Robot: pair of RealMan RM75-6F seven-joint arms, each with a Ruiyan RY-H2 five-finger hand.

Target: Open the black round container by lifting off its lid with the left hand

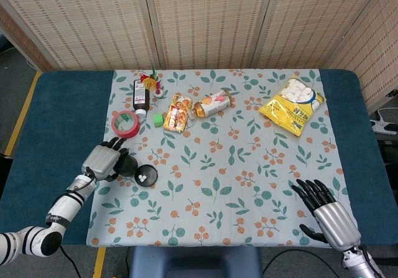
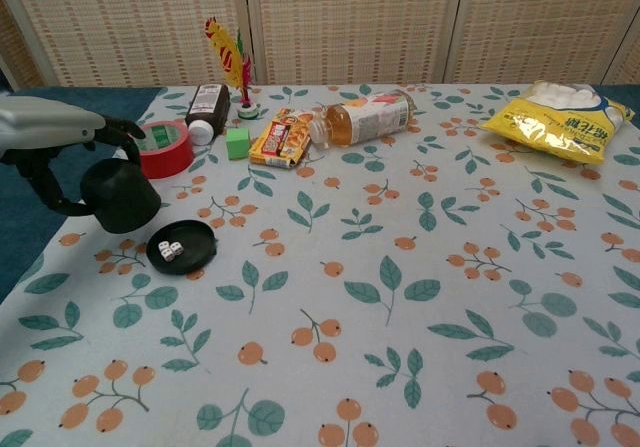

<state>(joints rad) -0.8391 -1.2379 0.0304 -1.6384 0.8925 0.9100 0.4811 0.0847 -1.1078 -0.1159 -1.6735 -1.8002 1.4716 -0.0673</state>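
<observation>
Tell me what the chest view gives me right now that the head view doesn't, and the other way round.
The chest view shows the small white dice more clearly, lying in the black base, and only it shows that the lid is held clear above the cloth. Only the head view shows the right hand, fingers apart and holding nothing near the table's front edge, and the blue table around the cloth. Both show the left hand gripping the lid, the red tape roll, the bottle lying on its side and the yellow marshmallow bag.
</observation>
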